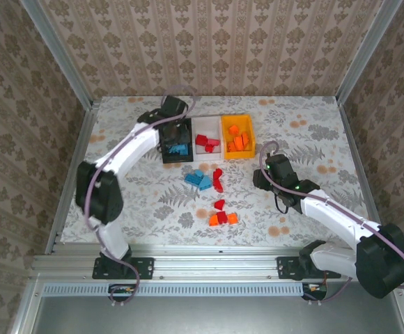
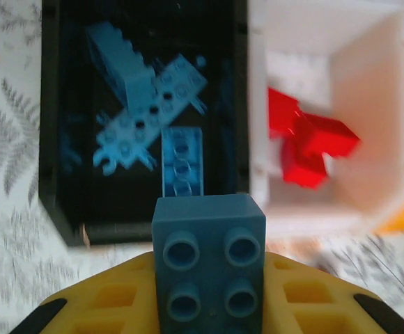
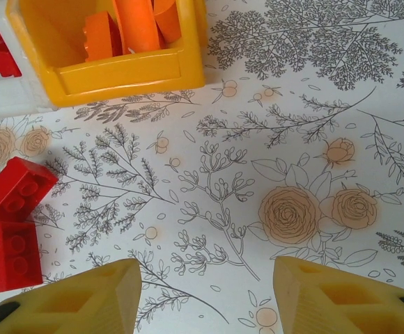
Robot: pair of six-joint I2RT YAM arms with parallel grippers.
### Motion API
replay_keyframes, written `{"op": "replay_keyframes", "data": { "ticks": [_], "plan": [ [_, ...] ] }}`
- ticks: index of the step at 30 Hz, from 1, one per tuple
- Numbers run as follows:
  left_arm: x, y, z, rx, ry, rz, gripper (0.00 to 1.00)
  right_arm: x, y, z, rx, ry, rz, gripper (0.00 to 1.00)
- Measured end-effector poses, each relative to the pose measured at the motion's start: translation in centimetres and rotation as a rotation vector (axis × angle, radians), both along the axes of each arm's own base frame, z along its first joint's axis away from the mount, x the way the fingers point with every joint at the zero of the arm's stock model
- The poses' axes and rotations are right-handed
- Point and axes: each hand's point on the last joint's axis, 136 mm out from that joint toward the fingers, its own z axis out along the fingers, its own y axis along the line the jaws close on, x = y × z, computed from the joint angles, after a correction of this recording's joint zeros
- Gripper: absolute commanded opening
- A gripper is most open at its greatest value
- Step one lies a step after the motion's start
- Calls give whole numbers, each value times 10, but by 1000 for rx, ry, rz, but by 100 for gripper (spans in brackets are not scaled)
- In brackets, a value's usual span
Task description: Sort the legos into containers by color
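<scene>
Gripping a blue brick (image 2: pixel 209 264) with the left fingers (image 2: pixel 97 303), pads pressed to its two sides, studs facing the wrist camera, just over the near wall of the black bin (image 2: pixel 47 104). Within that bin, several light blue legos (image 2: pixel 143 111) lying crosswise on one another. Next in the same row, the white bin (image 2: pixel 369 90) with red legos (image 2: pixel 310 142) inside, then the orange-yellow bin (image 1: pixel 237 155) with orange legos (image 1: pixel 238 141). Holding the right fingers (image 3: pixel 83 299) partly open with nothing between them, low over the bare floral worktop (image 3: pixel 292 139), near a corner of the orange-yellow bin. Off to the left of those pads, two red bricks (image 3: pixel 17 188) lying on the worktop, touching each other. Seen from above, loose on the worktop in front of the bins: a small blue group (image 1: pixel 198 181) just beside some red pieces (image 1: pixel 218 179), and nearer the arm bases a mixed red and orange cluster (image 1: pixel 221 217), well apart from both sets of fingers
</scene>
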Motion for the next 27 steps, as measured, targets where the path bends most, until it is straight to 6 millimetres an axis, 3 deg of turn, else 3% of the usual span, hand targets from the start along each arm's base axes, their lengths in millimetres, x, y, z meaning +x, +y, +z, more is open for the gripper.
{"op": "replay_keyframes", "data": {
  "ticks": [2,5,6,7,10,14,16,20,24,27],
  "plan": [
    [26,-2,-25,38,29,-15,18,0,1,0,3,2,2,55],
    [48,-2,-54,86,77,-35,28,-1,2,0,9,5,10,55],
    [51,-2,-59,97,88,-42,32,-1,3,-1,13,7,12,56],
    [55,-1,-63,114,98,-45,43,-1,4,-1,18,8,14,57],
    [63,1,-59,145,95,-53,68,-2,7,-1,24,12,23,59],
    [62,2,-43,147,72,-67,91,-4,23,-1,21,21,68,61],
    [50,6,-34,136,62,-71,99,-5,38,-1,14,30,110,61],
    [15,18,6,78,0,-76,100,-3,71,-1,4,46,184,64],
    [-38,40,46,-33,-132,-59,100,3,110,-6,-15,75,260,65],
    [-82,68,49,-110,-210,0,100,7,134,-16,-30,104,300,64]
  ]
}}
